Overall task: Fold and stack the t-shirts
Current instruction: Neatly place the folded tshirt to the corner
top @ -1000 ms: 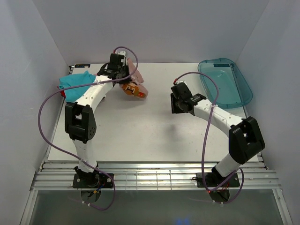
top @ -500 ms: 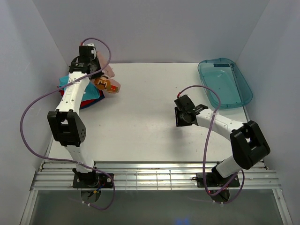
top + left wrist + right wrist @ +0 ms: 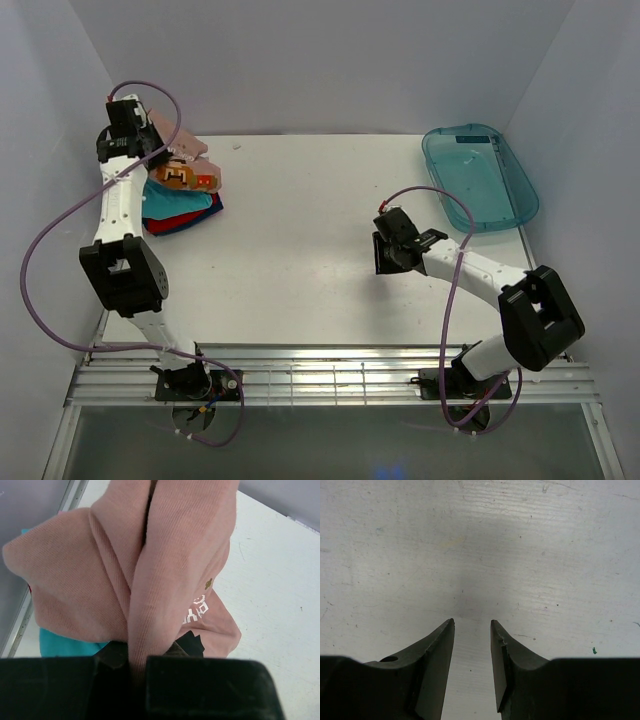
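Over the white surface [image 3: 300,280], the folded dusty-pink cotton t-shirt [image 3: 165,570] just got swung to the back-left corner, above the folded teal, red and dark-blue t-shirt pile [image 3: 178,208]. Left fingers [image 3: 114,655] pinch it, so it looks ready to stack. Right fingers [image 3: 497,645] are spread and empty.

A matte white worktop [image 3: 300,270], faintly scratched and speckled, is boxed in by a plain pale grey back wall [image 3: 330,60], left wall [image 3: 45,200] and right wall [image 3: 595,130]. Ribbed metal rails [image 3: 340,382] run along its near edge. The light is soft and even.
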Available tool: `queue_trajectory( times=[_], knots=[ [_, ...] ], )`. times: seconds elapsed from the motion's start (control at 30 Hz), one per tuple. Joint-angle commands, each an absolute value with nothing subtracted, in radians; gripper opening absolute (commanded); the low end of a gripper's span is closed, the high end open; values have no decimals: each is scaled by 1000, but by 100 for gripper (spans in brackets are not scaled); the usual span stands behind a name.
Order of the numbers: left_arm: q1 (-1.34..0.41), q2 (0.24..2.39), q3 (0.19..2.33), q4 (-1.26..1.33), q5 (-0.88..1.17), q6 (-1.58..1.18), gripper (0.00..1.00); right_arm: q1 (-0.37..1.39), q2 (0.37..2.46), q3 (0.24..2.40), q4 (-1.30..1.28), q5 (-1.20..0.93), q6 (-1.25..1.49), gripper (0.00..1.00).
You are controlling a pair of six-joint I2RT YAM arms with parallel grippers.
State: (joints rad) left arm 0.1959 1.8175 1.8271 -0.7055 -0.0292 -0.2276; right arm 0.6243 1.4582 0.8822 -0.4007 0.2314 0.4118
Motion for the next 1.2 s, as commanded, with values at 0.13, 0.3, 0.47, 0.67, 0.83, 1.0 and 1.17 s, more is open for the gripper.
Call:
queue_trajectory(
  times=[0.13,0.3,0.47,0.67,0.83,1.0,1.17],
  knots=[
    [287,1721,1650,-608,-66,-247,0,634,1422,890,-393,219,422,41],
    [348,1736,1531,-555,-83,-261,2,641,1394,891,-399,219,420,41],
    [350,1779,1569,-595,-147,-296,78,643,1364,894,-413,235,414,42],
    [342,1683,1762,-604,-282,-301,98,643,1312,925,-413,271,411,45],
    [287,1599,1841,-600,-189,-288,98,646,1322,986,-436,299,407,44],
    [91,1461,1622,-514,-186,-270,98,646,1336,1031,-452,331,388,43],
    [-95,1358,1350,-411,-189,-290,98,652,1330,1080,-504,387,385,42]
  ],
)
